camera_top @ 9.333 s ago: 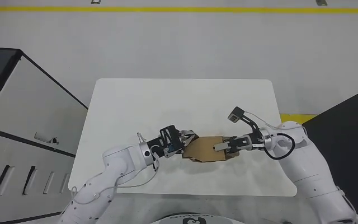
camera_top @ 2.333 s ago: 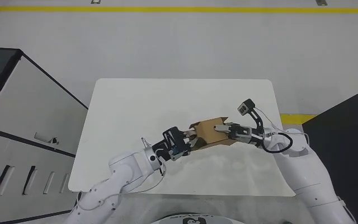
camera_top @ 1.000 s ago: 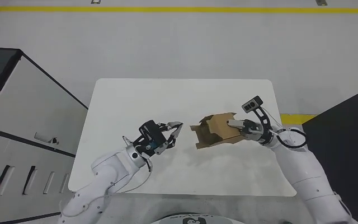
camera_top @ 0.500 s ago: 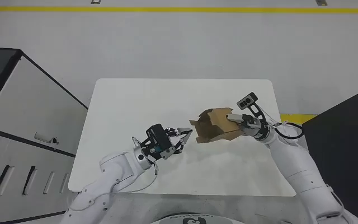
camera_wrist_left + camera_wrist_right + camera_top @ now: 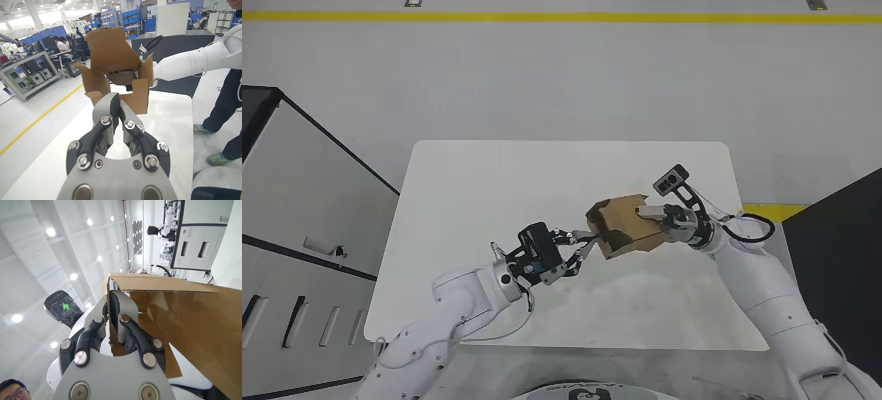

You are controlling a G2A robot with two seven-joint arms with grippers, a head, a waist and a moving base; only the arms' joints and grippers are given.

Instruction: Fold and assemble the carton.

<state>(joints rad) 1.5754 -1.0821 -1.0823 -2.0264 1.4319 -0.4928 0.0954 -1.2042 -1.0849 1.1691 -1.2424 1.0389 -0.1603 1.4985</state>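
Over the table (image 5: pixel 472 180), right tool (image 5: pixel 109 300) pinches carton (image 5: pixel 622 225) edge; left tool (image 5: pixel 117 98) pressed together, seemingly touching it.

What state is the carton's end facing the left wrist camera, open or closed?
Open: carton flaps splay outward, interior visible. Right gripper clamps one wall.

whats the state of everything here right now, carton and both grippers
carton: opened up, end flaps sticking out and not yet folded in, apparently lifted off the table
right gripper: fingers shut on one carton wall
left gripper: fingers shut, right at the carton's lower flaps; unclear whether they pinch one
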